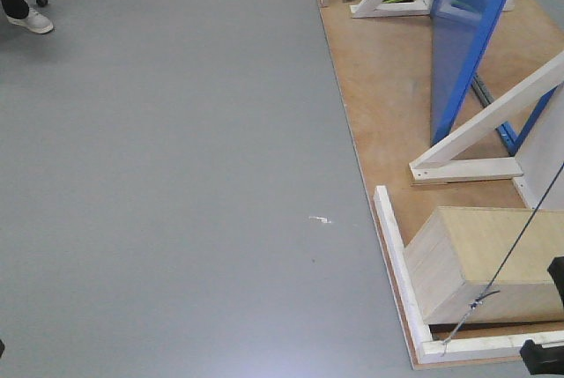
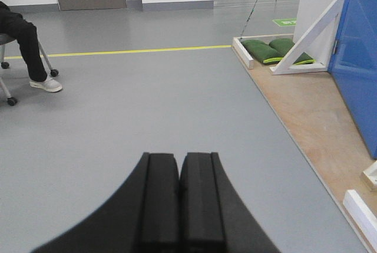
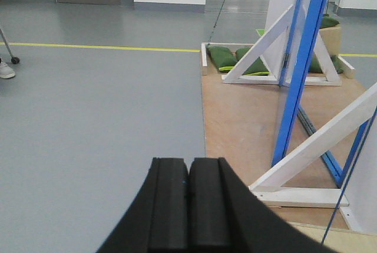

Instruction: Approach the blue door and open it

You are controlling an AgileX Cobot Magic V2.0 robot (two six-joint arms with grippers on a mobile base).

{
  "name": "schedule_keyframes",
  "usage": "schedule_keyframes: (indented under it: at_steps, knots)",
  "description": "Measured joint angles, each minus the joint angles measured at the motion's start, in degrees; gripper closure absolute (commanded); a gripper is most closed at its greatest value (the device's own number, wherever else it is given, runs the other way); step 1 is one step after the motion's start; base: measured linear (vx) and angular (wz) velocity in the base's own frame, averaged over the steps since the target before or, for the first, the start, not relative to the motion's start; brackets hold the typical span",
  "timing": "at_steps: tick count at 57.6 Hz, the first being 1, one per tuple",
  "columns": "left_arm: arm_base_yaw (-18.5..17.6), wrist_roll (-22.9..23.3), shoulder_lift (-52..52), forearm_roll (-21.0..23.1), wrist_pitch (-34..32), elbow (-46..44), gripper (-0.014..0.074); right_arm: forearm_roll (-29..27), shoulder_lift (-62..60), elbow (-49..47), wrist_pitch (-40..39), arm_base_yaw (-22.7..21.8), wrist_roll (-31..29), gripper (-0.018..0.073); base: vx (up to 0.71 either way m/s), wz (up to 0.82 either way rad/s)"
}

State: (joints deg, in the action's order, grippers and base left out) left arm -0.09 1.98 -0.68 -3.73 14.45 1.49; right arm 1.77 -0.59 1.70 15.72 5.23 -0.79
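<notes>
While the left end effector (image 2: pixel 179 167) and right end effector (image 3: pixel 189 170) sit pinched together, empty, the approach step looks unfinished. The blue door (image 1: pixel 467 39) stands ahead to the right on a wooden platform (image 1: pixel 388 105), well apart. Next, the base probably must drive closer; no handle shows.
</notes>
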Motion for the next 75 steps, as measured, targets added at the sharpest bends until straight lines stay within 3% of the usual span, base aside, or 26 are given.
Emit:
schedule_keyframes:
  at_steps: [75]
  knots:
    - [0.0,0.0,0.0,0.05,0.0,0.0,0.0524,0.0,0.0,0.0,0.0,0.0,0.0,0.0547,0.39,0.02]
